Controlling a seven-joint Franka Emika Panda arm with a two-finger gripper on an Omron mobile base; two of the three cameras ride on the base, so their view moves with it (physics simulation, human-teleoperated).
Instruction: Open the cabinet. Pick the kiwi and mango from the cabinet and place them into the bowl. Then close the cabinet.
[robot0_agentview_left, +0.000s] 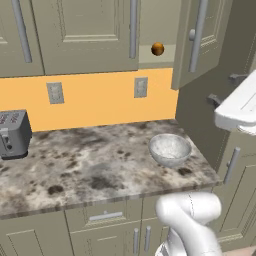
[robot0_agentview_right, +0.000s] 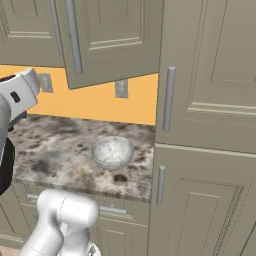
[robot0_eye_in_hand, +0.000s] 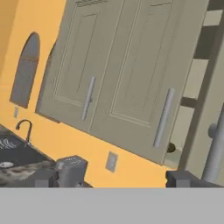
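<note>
Two grey-beige panelled doors on the cabinet (robot0_agentview_left: 85, 35), right door (robot0_agentview_left: 200, 40) swung open, small round orange-brown mango (robot0_agentview_left: 158, 49) on the shelf inside, speckled whitish bowl (robot0_agentview_left: 170, 149) on marbled counter (robot0_agentview_left: 75, 165) below, gripper (robot0_eye_in_hand: 111, 179) fingers spread wide, grasping nothing.

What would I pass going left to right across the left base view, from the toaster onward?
toaster → left wall outlet → right wall outlet → mango → bowl → open cabinet door
</note>
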